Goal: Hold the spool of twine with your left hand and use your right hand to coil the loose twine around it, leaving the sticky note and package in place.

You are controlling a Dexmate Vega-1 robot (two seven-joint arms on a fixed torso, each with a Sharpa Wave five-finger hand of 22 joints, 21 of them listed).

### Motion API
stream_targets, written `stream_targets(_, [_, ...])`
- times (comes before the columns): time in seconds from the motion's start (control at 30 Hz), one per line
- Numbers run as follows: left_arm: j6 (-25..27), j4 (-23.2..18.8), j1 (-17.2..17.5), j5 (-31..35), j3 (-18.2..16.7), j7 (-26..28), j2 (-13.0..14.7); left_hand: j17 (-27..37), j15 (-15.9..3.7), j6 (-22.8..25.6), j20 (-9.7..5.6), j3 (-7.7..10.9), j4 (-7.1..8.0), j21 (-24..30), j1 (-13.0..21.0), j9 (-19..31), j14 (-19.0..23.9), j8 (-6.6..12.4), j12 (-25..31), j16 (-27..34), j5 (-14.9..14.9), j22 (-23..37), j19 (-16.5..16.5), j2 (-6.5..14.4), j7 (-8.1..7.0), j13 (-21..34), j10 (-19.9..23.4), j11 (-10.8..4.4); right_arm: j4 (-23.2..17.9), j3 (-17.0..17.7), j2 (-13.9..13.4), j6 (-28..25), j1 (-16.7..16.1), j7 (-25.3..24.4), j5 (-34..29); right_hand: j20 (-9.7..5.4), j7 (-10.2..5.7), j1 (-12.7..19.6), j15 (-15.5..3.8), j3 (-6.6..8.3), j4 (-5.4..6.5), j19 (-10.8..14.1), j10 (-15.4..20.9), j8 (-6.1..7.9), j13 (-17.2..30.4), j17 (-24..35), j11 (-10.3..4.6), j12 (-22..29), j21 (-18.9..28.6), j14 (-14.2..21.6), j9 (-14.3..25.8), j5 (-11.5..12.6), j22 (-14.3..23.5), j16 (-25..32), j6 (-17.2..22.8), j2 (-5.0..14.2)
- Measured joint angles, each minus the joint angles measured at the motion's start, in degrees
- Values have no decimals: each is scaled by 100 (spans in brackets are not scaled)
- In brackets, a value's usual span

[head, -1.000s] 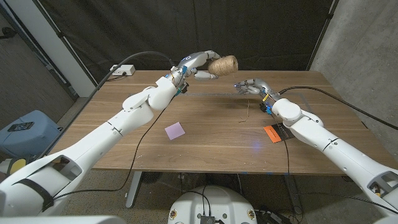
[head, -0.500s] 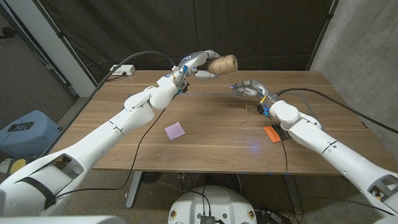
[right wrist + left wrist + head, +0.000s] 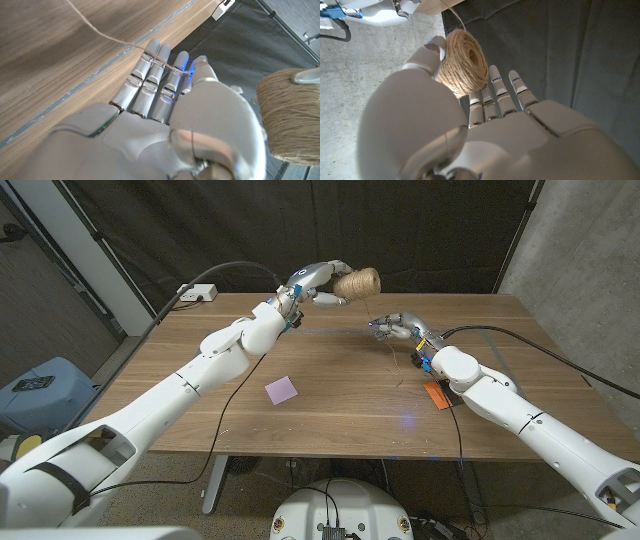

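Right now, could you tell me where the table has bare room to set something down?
Bare wood lies between the purple sticky note and the orange package, and along the near edge of the table. It is crowded at the far middle, where the left hand holds the spool and the right hand works the twine.

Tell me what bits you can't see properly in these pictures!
- Orange package: head view, partly covered by the right arm.
- Spool of twine: right wrist view, cut off by the picture's edge.
- Loose twine near the right hand: head view, too thin to follow to its end.
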Motion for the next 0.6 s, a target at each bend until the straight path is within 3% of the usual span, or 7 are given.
stream_targets(0.6, [108, -190, 151, 2, -139, 61, 167, 16, 0, 0, 0, 0, -1, 0, 0, 0, 0, 0, 0, 0, -1, 0, 0, 0, 0, 13, 0, 0, -327, -83, 117, -102, -235, -156, 24, 0, 0, 0, 0, 0, 0, 0, 0, -22, 23, 23, 0, 0, -3, 0, -1, 0, 0, -15, -1, 0])
